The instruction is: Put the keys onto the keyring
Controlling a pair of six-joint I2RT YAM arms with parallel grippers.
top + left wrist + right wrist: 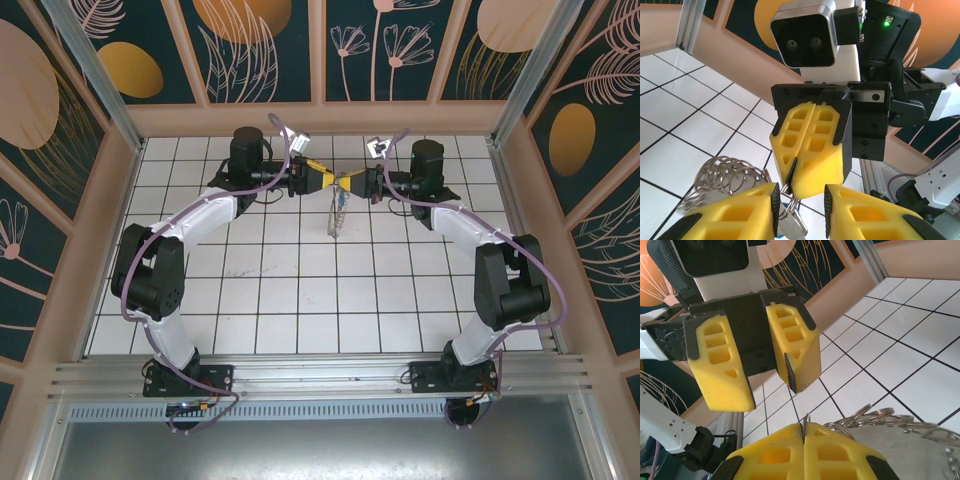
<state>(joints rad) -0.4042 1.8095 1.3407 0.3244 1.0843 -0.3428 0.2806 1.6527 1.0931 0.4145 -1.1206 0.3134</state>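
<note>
The right gripper (pixel 803 432) is clamped tight on the keyring (pixel 870 416), holding it above the counter (pixel 300 290), seemingly so the left gripper (pixel 800 200), jaws apart, can reach it

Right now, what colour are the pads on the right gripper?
Bright yellow. The pads of the right gripper show best in the left wrist view.
</note>
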